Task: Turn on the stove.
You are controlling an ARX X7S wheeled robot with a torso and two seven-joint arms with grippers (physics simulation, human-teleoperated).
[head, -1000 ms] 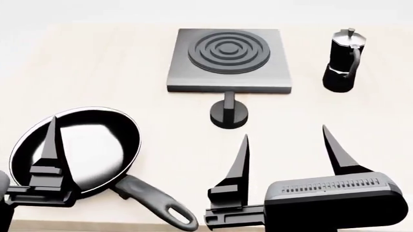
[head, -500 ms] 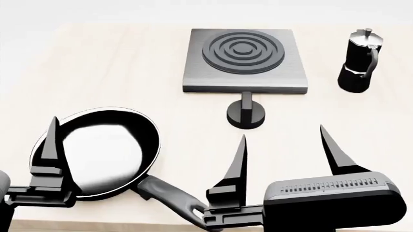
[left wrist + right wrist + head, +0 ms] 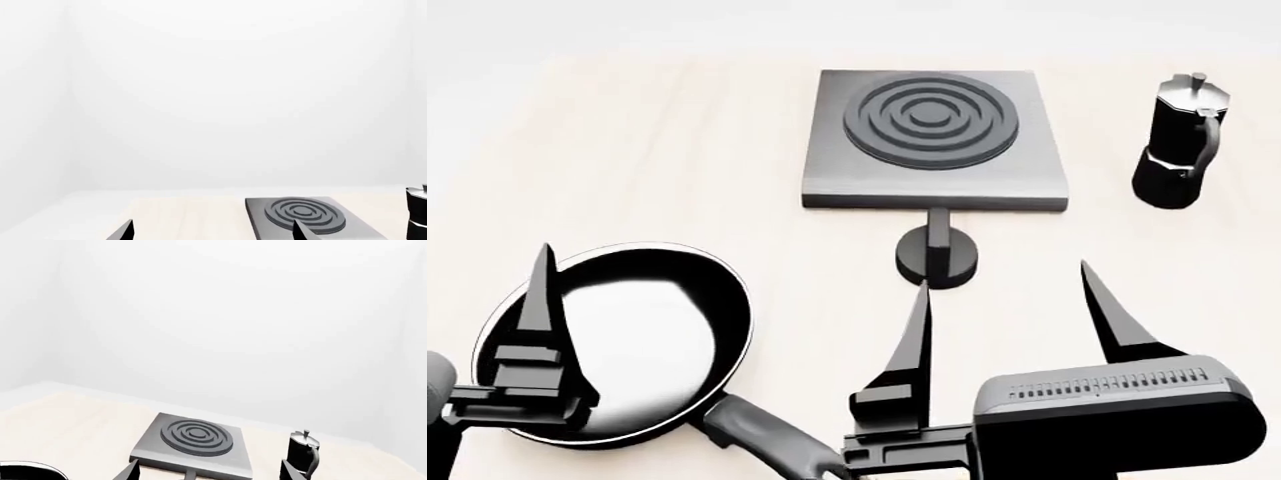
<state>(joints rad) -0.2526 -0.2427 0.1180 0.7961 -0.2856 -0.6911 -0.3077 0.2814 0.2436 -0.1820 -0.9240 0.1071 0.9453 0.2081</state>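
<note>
The stove (image 3: 934, 140) is a flat grey square slab with dark raised rings, lying at the table's far middle; it also shows in both wrist views (image 3: 193, 440) (image 3: 303, 217). Its round black knob (image 3: 937, 258) sits on the table just in front of the slab. My right gripper (image 3: 1004, 278) is open, its left fingertip just short of the knob, with nothing between the fingers (image 3: 210, 471). My left gripper (image 3: 212, 232) is open too. One of its fingers (image 3: 541, 320) hangs over the frying pan.
A black frying pan (image 3: 627, 340) lies at the near left, its handle running toward my right gripper. A black moka pot (image 3: 1181, 140) stands right of the stove. The light wooden table (image 3: 667, 150) spreads left of the stove.
The scene has slid right and down in the head view. The gap between my right gripper's fingertip and the knob has shrunk. Both grippers stay open.
</note>
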